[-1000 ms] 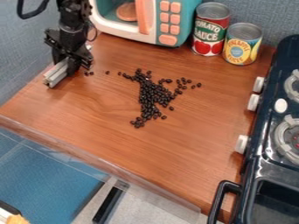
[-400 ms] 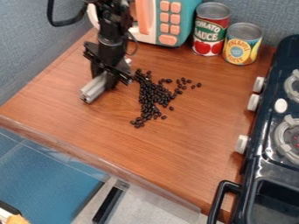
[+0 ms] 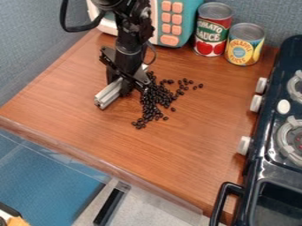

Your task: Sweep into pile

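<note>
Mid-sweep, the gripper (image 3: pixel 124 88) grips a metal bar (image 3: pixel 107 95) beside the beans (image 3: pixel 153 97); next, push it inward against them.

Counter (image 3: pixel 177 150): smooth wood-grain | beans (image 3: pixel 154 98): glossy | cans (image 3: pixel 214 29): metal, paper-look labels | stove (image 3: pixel 262 163): glossy

Toy kitchen with play stove (image 3: pixel 271 163)

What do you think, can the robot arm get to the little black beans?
Probably yes. The claw holds a silver bar right beside the black beans, and nothing seems to stand between them. The few beans off to the right may be harder.
</note>
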`<state>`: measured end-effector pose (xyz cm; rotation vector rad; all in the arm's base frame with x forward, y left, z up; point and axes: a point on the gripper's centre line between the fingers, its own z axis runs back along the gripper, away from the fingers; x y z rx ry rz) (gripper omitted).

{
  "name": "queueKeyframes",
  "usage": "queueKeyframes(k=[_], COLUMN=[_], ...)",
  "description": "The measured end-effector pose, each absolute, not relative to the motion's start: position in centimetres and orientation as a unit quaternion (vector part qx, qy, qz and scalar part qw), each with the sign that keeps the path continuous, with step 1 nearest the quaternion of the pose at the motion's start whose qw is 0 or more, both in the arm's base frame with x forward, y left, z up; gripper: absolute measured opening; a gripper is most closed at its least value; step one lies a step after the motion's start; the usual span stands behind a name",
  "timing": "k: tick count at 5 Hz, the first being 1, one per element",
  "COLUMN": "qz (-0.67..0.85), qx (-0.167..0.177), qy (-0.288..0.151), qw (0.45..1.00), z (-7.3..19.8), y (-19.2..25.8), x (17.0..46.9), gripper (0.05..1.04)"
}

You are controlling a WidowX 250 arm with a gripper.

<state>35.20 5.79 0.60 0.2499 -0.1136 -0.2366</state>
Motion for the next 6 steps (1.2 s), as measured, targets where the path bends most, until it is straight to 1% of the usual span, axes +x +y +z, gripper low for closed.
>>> queueKeyframes(k=[1,3,4,5,6], qz=[-0.117,-0.086,-0.071,-0.034,0.001], qx=[0.12,0.081,0.07,0.059,0.06], qy=[-0.056,-0.036,-0.033,-0.04,-0.079], qw=[0.984,0.992,0.994,0.997,0.995], z=[0.6,0.6,0.8,2.5,5.5], y=[4.8,3.1,2.9,4.9,7.7], x=[35.2,34.5,34.4,34.2,34.9], gripper=[0.384,0.384,0.384,0.384,0.384])
